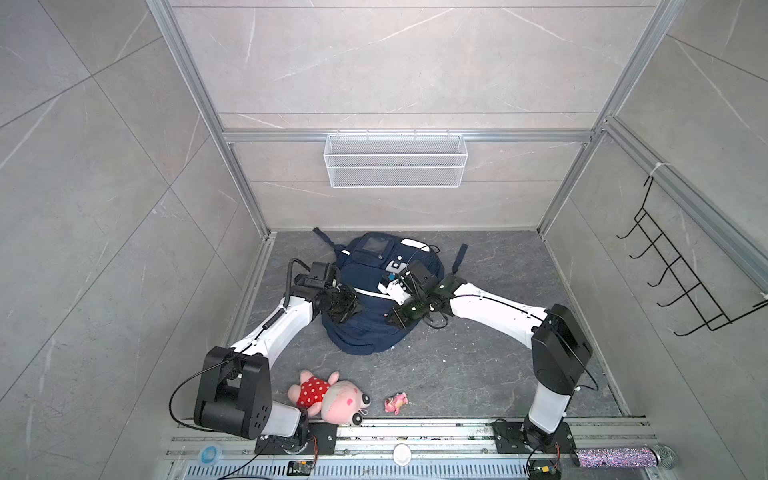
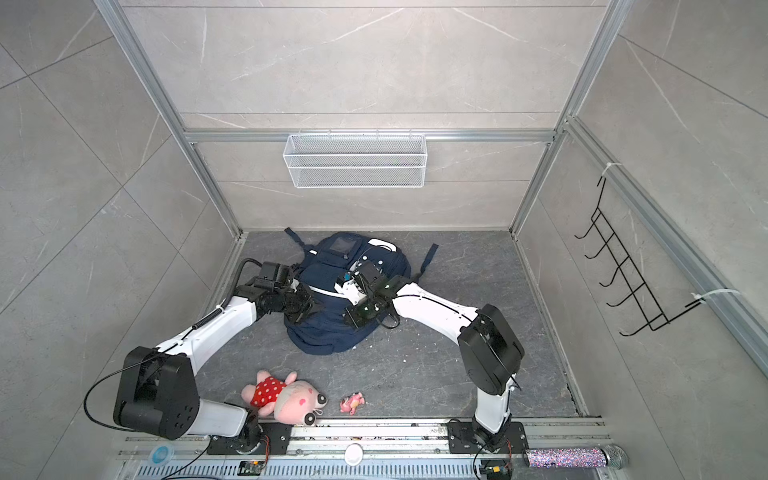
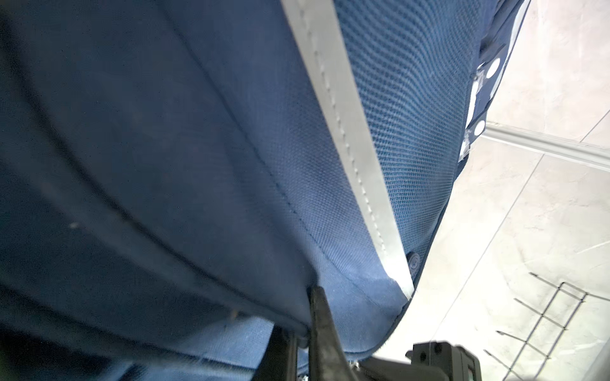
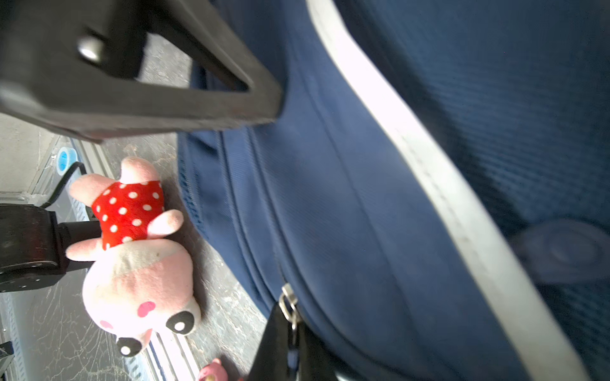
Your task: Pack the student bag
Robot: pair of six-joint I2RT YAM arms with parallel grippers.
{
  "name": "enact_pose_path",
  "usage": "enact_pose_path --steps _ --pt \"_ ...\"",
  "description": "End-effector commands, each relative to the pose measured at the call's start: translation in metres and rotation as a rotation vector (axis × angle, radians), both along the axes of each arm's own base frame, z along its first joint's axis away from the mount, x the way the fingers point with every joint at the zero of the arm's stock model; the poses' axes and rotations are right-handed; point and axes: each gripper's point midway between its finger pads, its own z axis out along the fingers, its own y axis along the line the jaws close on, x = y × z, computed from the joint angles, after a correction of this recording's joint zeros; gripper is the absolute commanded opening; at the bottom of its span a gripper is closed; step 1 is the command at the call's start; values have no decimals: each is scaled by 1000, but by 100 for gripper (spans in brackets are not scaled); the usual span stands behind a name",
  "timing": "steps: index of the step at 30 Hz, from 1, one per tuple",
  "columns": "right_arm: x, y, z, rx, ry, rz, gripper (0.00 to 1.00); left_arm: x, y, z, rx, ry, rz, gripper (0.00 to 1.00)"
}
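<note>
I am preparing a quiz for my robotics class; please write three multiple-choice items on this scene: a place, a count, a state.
1. Where does the plush pig lie, relative to the student bag? A on top of it; B on the floor, apart from it; C half inside it.
2. How many pink toys are on the floor? A one; B two; C four.
3. What is the right end effector doing? A open above the bag; B holding the pig; C shut on the bag's zip pull.
1 B: floor shows between them. 2 B: the pig and a small pink toy. 3 C: in the right wrist view its fingers pinch the metal pull.
</note>
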Motion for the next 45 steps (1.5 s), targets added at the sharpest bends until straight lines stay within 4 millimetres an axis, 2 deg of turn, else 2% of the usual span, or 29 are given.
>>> enact_pose_path --steps 1,7,14,21,27,29,30,33,36,39,42,45 --pt "20 -35 9 -50 -40 -85 0 7 9 -1 84 -63 -50 0" --pt "55 -78 9 -94 -39 -187 0 -1 15 -7 157 -53 -136 0" --pt "88 -104 7 -150 -70 -259 0 -5 15 -10 164 -49 -167 0" --pt "110 -108 7 -144 -73 -303 0 -10 15 -11 173 -40 -194 0" --pt "102 -99 12 -72 -70 -268 0 -5 7 -3 135 -66 -224 0" --pt "96 -96 15 -49 -66 -251 6 -1 1 5 106 -81 -243 0" --pt "92 -96 16 -40 -62 -244 11 1 -2 10 91 -93 -252 5" --pt "83 -102 22 -29 -68 -258 34 6 -6 34 75 -147 -267 35" --pt "81 -109 34 -10 -87 -301 52 12 0 60 69 -196 -263 54" --pt "83 -118 43 10 -89 -362 65 25 15 77 64 -225 -235 69" --pt "93 -131 48 42 -75 -459 73 43 39 78 98 -234 -207 78" --pt "105 -153 39 60 -15 -587 77 63 65 67 148 -226 -176 87"
